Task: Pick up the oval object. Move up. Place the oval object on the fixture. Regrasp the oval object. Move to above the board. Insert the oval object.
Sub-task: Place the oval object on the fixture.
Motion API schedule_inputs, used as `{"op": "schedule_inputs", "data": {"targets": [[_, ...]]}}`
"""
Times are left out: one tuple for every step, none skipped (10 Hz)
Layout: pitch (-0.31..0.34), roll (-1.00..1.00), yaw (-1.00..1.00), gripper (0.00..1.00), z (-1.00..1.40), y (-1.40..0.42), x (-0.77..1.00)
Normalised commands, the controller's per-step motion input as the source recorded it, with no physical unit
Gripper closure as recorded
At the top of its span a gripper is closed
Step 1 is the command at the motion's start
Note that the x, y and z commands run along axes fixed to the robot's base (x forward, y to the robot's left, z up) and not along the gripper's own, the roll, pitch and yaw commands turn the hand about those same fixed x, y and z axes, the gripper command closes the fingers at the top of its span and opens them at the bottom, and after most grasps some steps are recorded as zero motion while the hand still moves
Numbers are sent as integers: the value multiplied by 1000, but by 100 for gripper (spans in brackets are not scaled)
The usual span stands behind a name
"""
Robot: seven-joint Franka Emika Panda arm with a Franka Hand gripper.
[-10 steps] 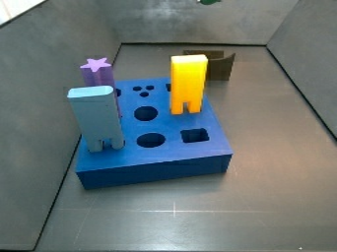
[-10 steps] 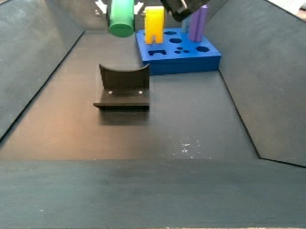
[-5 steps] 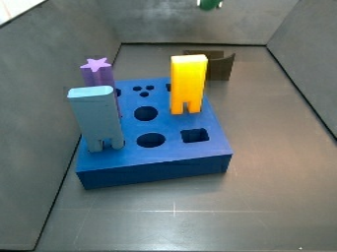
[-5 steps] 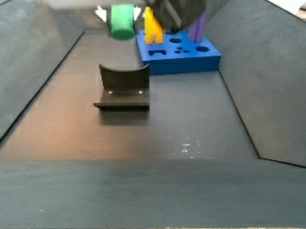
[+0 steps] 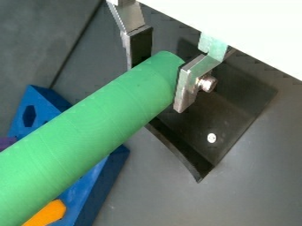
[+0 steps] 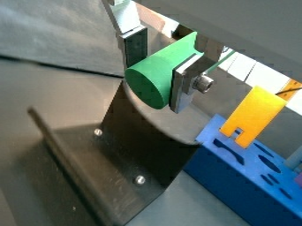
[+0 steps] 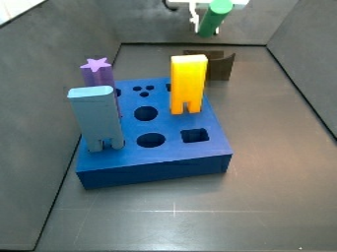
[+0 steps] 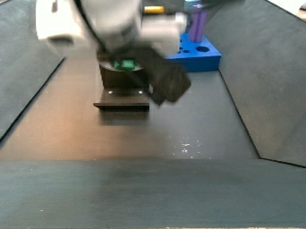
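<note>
The oval object is gripped crosswise between the silver fingers of the claw, held in the air just above the dark fixture, while the blue board is seen beside it with the yellow peg upright.

The pincer hangs low above the fixture, its two silver fingers clamped on the sides of the oval object.
</note>
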Motion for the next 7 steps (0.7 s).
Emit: {"op": "schedule_inputs", "data": {"targets": [[-6, -665, -108, 100, -1000, 114, 178], [2, -508, -94, 100, -1000, 123, 190], [21, -307, -78, 100, -982, 127, 200], [28, -213, -69, 100, -794, 98, 167], [29, -175, -70, 100, -601, 79, 126], [25, -160, -72, 100, -410, 71, 104], [14, -146, -76, 100, -186, 64, 96]]}}
